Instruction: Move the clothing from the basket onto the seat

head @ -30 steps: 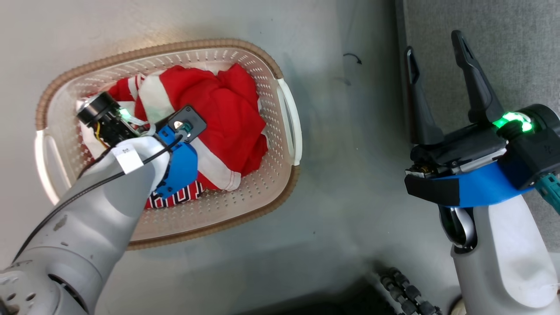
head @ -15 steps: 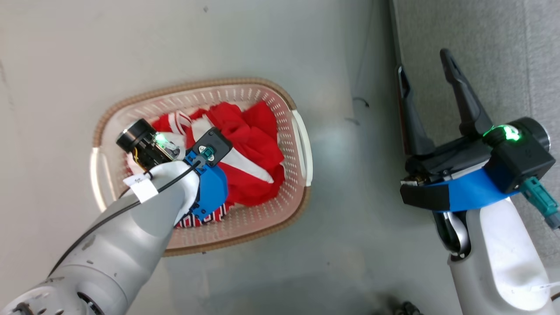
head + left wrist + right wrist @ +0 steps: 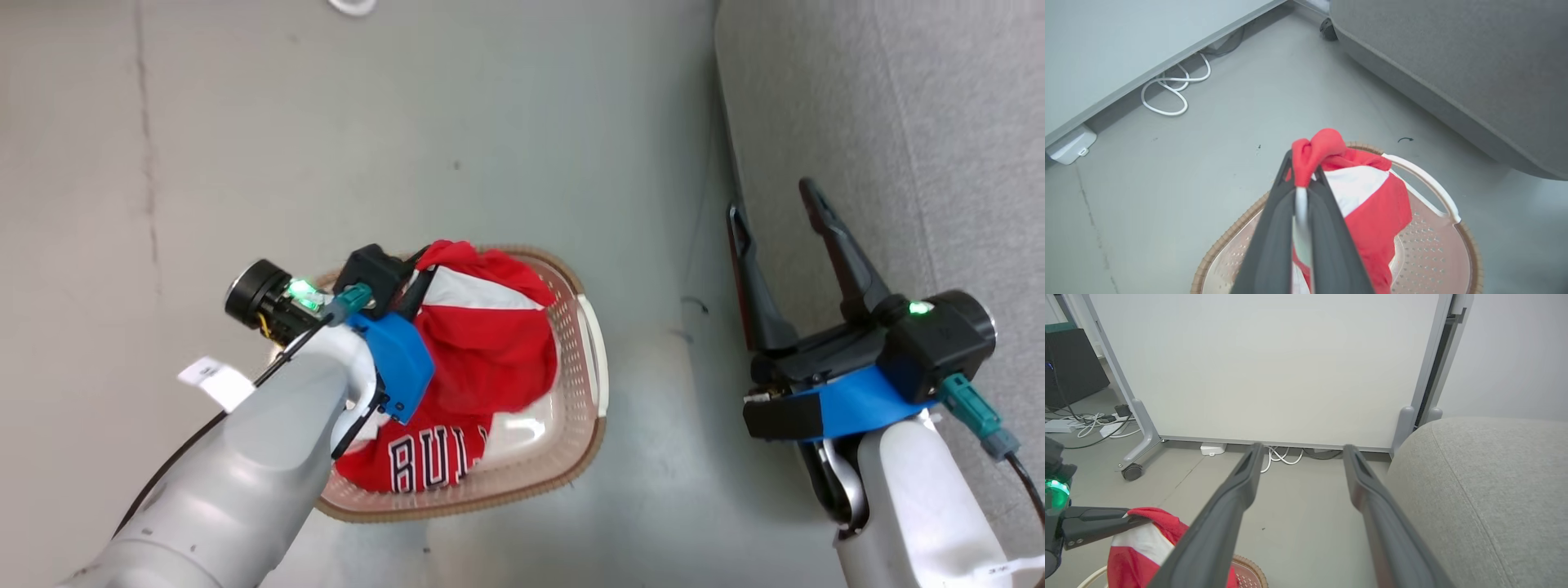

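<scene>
A: Start at the left gripper (image 3: pixel 1301 179). How do its two fingers (image 3: pixel 1274 237) stand?
B: Pressed together, with a bunched fold of the striped red garment (image 3: pixel 1372 204) pinched between the tips. A knot of red cloth pokes out past the fingertips, and the white stripe drapes down just beside them.
A: How many garments do you count?
B: Two. The striped one hangs from the grip. The second, the jersey (image 3: pixel 424 461) with black lettering, sits lower, under the left arm (image 3: pixel 269 441). From the head view it may be lying in the basket or partly drawn up with the first; I cannot tell which.
A: And the basket (image 3: pixel 1433 253)?
B: One, directly beneath the closed fingers, standing on the grey floor (image 3: pixel 408 122). Its perforated wall and part of its bottom show bare on the side toward the seat (image 3: pixel 898 122).
A: The other arm?
B: The right gripper (image 3: pixel 771 204) is spread wide, with its two fingers well apart and nothing between them. It hangs off to the side of the basket, above the seat's edge.
A: Beyond that?
B: One light-grey seat, apart from the basket, with a strip of floor between. Farther past the left fingertips, one looped white cable (image 3: pixel 1167 90) lies at the foot of a pale panel (image 3: pixel 1269 363).
</scene>
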Robot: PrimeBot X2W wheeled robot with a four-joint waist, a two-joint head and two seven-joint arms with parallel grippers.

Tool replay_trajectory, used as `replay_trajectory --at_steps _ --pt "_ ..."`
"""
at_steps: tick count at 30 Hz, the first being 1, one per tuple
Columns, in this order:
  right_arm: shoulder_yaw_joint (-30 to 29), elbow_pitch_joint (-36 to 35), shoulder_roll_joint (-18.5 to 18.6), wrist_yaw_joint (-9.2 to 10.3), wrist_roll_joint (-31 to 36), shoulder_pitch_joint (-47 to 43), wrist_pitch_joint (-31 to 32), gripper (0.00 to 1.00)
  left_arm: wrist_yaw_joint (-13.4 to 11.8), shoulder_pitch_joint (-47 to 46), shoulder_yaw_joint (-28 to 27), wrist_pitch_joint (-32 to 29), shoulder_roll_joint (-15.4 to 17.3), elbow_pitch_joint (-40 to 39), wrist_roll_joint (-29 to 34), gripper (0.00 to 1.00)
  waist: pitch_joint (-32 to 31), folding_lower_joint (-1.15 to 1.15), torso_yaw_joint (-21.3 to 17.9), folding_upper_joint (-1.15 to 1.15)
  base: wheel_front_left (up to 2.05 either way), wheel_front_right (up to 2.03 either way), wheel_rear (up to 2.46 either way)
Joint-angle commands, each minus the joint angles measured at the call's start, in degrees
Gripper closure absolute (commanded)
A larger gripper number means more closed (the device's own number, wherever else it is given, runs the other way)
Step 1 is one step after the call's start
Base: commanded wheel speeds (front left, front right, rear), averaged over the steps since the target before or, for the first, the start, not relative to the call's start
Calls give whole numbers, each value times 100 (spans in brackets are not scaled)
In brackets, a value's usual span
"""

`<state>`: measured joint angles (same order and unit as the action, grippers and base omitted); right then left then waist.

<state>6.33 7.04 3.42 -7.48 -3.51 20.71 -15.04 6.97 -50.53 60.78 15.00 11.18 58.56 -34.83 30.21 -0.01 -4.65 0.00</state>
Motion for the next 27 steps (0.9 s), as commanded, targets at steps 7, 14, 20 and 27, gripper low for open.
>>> replay_trajectory --at_steps 7,14,20,27 --pt "-16 155 -7 -3 -66 -337 -22 0 -90 509 -1028 27 197 -667 77 100 -852 1 156 0 0 0 0" --pt "-8 213 -28 -3 -99 -581 -22 0 -94 915 -1975 27 257 -1292 393 100 -1335 1 173 0 0 0 0" --pt "-14 243 -42 -3 -103 -788 -22 0 -40 1164 -2540 27 182 -1796 716 100 -1673 1 229 0 0 0 0" --pt "6 303 -52 -3 -123 -968 -22 0 24 1305 -2765 27 36 -2213 981 100 -1988 1 314 0 0 0 0"
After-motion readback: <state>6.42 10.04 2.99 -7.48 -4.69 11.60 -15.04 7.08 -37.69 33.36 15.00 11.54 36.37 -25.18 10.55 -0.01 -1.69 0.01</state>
